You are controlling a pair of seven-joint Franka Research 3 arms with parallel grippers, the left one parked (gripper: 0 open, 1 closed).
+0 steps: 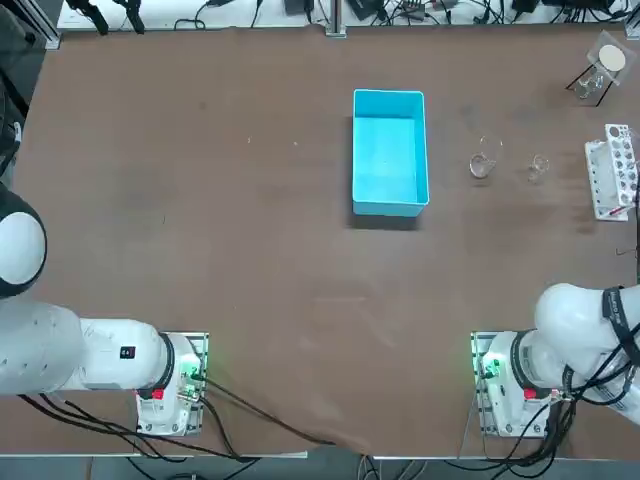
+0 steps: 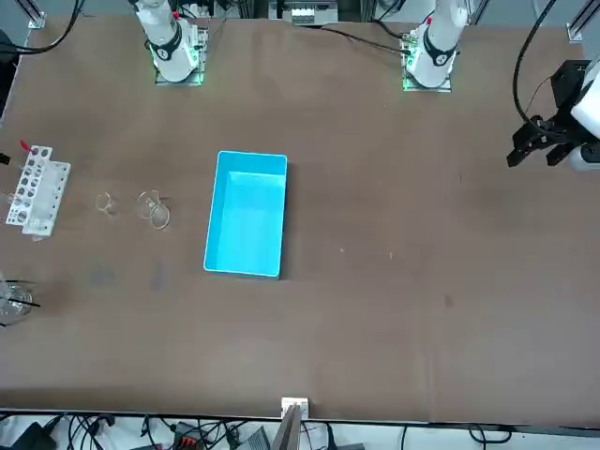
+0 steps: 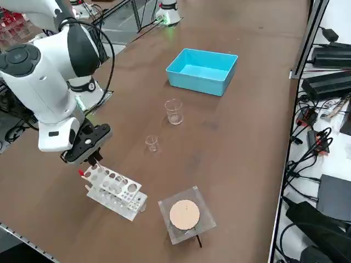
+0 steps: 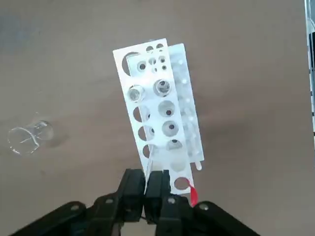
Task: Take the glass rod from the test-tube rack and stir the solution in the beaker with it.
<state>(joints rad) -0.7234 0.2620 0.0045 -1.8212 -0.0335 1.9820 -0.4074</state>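
Note:
The white test-tube rack (image 4: 160, 105) lies at the table's right edge (image 1: 612, 172), also seen in the front view (image 2: 37, 192) and right side view (image 3: 115, 189). My right gripper (image 4: 146, 189) hovers just above the rack's red-marked end (image 3: 94, 160), its fingers shut. Between them a thin faint line, the glass rod (image 4: 150, 158), slants down to a hole in the rack. The beaker (image 1: 484, 162) (image 2: 153, 208) (image 3: 174, 112) stands left of the rack, well apart from the gripper. The solution in it cannot be made out.
A smaller clear glass vessel (image 1: 539, 167) (image 3: 152, 143) (image 4: 27, 137) stands between beaker and rack. The blue tray (image 1: 389, 96) (image 3: 197, 83) sits mid-table. A wire-mesh stand with a round disc (image 3: 185, 215) (image 1: 607, 60) is beyond the rack, in the table's far right corner.

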